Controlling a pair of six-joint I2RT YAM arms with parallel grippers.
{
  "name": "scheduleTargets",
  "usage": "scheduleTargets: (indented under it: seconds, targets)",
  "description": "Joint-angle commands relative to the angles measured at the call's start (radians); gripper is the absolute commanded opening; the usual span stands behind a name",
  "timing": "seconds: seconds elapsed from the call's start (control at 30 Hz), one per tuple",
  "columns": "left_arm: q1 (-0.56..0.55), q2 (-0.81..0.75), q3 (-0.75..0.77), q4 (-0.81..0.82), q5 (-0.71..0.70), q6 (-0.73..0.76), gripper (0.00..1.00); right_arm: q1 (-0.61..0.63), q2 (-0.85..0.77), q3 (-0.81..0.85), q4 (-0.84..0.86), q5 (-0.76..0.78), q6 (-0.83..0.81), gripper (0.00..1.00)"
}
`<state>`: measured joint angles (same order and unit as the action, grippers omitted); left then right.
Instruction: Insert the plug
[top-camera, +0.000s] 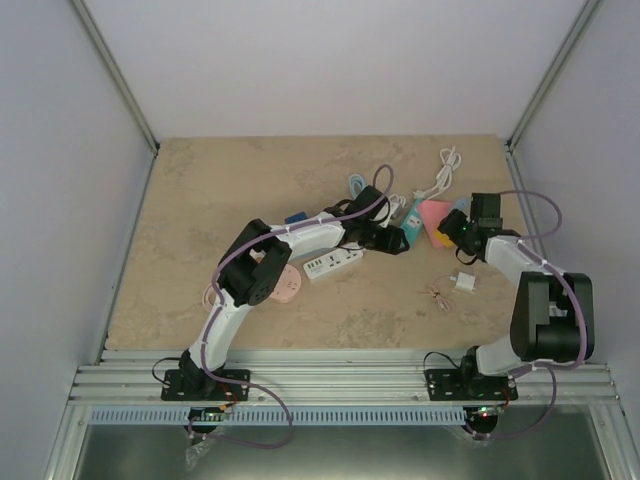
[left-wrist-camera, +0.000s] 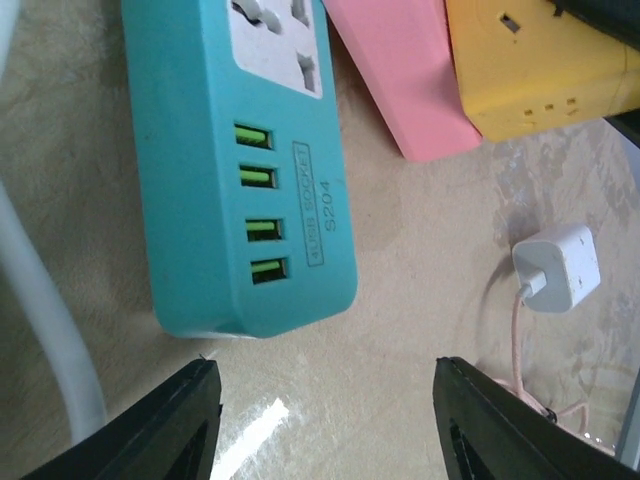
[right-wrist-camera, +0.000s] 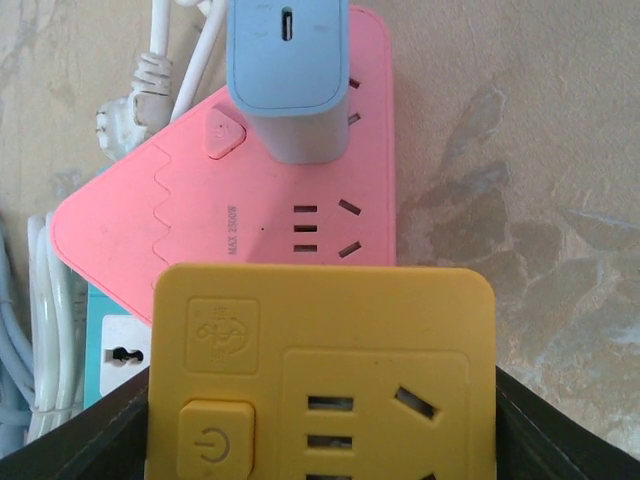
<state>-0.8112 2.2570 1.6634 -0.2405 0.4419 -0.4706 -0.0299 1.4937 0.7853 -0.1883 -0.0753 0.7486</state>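
The beige stone-patterned desk (top-camera: 200, 200) carries at least 5 power strips. A white rectangular one (top-camera: 332, 265) lies beside the left arm. A teal plastic one with green USB ports (left-wrist-camera: 240, 160), a pink wedge-shaped one (right-wrist-camera: 300, 220) and a yellow square-cornered one (right-wrist-camera: 320, 370) crowd together at the middle right.

The right claw (right-wrist-camera: 322, 400) has its 2 fingers pressed against the yellow strip's flanks. It is pinching that body, which fills the whole gap between them. The left claw (left-wrist-camera: 327, 375) hangs spread over bare desk just short of the teal strip's rounded end, holding and touching nothing.

A blue-grey adapter (right-wrist-camera: 288, 80) already sits in the pink strip. The task's thing is most likely the yellow strip in the right claw. A small white cube-shaped plug (left-wrist-camera: 556, 268) lies loose on the desk on the near side of the strips, well apart from both claws, trailing a thin pink cable (left-wrist-camera: 515, 340).

The yellow strip should handle as light, rigid and somewhat slick. Its flat side faces offer the best hold, with the prongs left free. The strip that takes it could slide under the push unless it is braced.
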Motion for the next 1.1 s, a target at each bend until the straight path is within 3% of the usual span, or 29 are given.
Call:
scheduleTargets:
  seconds: [0.0, 0.2, 0.53, 0.63, 0.73, 1.07]
  targets:
    - [-0.006, -0.016, 0.036, 0.001, -0.058, 0.003, 0.62, 0.027, 0.016, -0.048, -0.289, 0.182, 0.008, 0.41]
    - [-0.006, -0.029, 0.045, 0.017, -0.115, -0.013, 0.63, 0.060, -0.027, -0.033, -0.318, 0.255, 0.028, 0.53]
    - [-0.006, -0.071, 0.026, 0.015, -0.164, -0.001, 0.70, 0.058, -0.188, 0.016, -0.299, 0.210, -0.034, 0.89]
    - [-0.006, -0.076, 0.023, 0.015, -0.166, -0.002, 0.72, 0.043, -0.213, 0.015, -0.305, 0.201, -0.032, 0.96]
    - [-0.006, -0.079, 0.021, 0.016, -0.169, -0.003, 0.72, 0.013, -0.207, 0.003, -0.298, 0.169, -0.031, 0.95]
    - [-0.006, 0.005, 0.095, 0.064, -0.141, -0.070, 0.68, -0.022, -0.124, -0.024, -0.162, 0.020, -0.079, 0.76]
